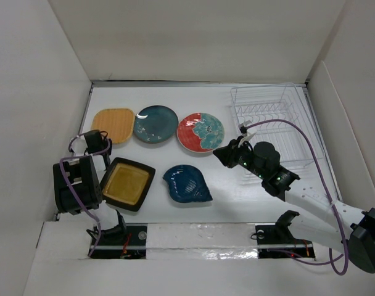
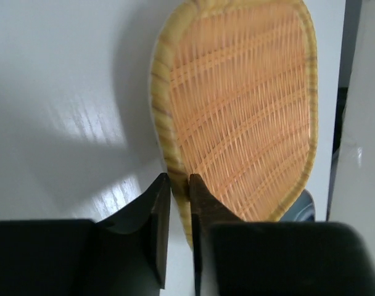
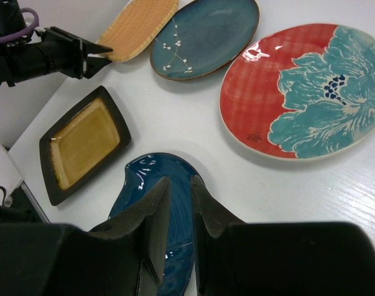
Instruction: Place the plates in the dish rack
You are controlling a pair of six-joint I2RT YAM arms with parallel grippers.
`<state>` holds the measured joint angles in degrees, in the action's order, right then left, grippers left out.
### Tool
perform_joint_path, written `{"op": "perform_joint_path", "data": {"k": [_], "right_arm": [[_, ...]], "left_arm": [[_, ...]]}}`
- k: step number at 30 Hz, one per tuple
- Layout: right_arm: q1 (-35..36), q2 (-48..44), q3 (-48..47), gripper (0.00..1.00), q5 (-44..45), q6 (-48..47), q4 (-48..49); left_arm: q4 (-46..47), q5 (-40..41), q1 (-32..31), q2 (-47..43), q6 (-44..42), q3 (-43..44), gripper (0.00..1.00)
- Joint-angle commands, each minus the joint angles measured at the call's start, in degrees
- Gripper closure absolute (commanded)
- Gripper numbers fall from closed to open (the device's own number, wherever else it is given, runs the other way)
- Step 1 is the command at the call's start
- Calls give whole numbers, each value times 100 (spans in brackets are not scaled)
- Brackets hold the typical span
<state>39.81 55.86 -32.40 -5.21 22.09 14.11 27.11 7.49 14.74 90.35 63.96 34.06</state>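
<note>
Plates lie on the table (image 1: 237,191), L claw on the orange one.
Top view, L to R: L claw (image 2: 179,180) is pinched shut on the rim of the orange plate (image 1: 113,124), upper left. Mustard plate (image 1: 127,184) is below it. Teal plate (image 1: 155,124) is just beside the orange, then the red-and-teal plate (image 1: 200,132) at center. Blue leaf plate (image 1: 186,183) is at lower center. R claw (image 3: 180,182) hovers btwn those two, fingers nearly together, holding nothing. Dish rack (image 1: 267,120) is at upper right.

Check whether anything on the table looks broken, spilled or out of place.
Nothing stands out. The orange plate, teal plate, red-and-teal plate, mustard plate and blue leaf-shaped plate all lie flat and unbroken on the table; the wire dish rack stands upright, empty.
</note>
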Motion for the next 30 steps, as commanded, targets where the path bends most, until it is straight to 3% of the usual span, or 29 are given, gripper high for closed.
{"op": "perform_joint_path", "data": {"k": [1,2,11,22,26,30], "right_arm": [[27,-110,-152,75,-68,-55,145],[27,-110,-170,76,-102,-55,127],[27,-83,-170,77,-164,-55,162],[79,-119,-161,77,-23,-108,171],[79,65,-161,52,-155,-91,391],[79,575,-397,34,-261,23,496]], "left_arm": [[584,279,37,-78,37,-154,93],[628,297,37,-96,28,-189,100],[1235,367,99,-860,-348,-400,100],[1209,69,99,-1932,-1035,-225,100],[1244,-10,99,-2144,-1140,-287,100],[1200,-255,99,-2223,-1264,-181,100]]}}
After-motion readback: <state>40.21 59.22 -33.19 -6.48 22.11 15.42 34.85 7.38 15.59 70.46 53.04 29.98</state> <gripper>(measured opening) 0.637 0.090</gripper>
